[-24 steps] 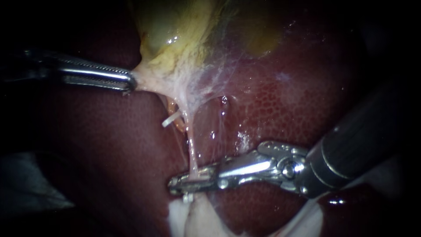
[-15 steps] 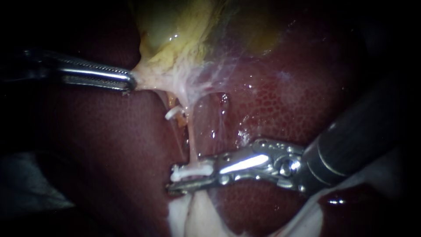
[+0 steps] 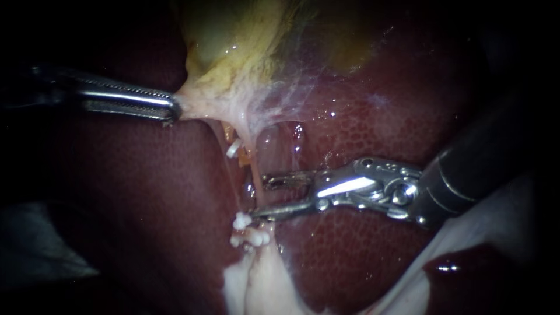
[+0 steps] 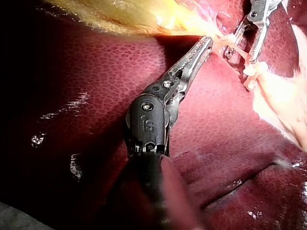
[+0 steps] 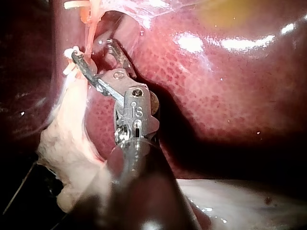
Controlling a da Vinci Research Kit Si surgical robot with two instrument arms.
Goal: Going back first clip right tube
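My right instrument (image 3: 261, 198) comes in from the right with its jaws open, and the thin pink right tube (image 3: 255, 175) crosses the gap at their tips. A white clip (image 3: 245, 224) sits on that tube just below the lower jaw. Another white clip (image 3: 233, 149) sits higher on the tube to its left. My left instrument (image 3: 174, 109) is shut on pale gallbladder tissue (image 3: 201, 102) and holds it taut to the left. In the right wrist view the open jaws (image 5: 92, 50) straddle the tube (image 5: 88, 28), with the clip (image 5: 69, 60) beside the longer jaw.
The yellow gallbladder (image 3: 233, 41) lies at the top and dark red liver (image 3: 379, 128) fills the field. Thin webbed tissue (image 3: 280, 99) spans between them. Pale white tissue (image 3: 262, 280) lies below the clip, and more white material (image 3: 496, 221) under the right shaft.
My right instrument's jaws have opened and left the white clip on the tube. They have drawn back a little up and to the right. My left instrument has held still.
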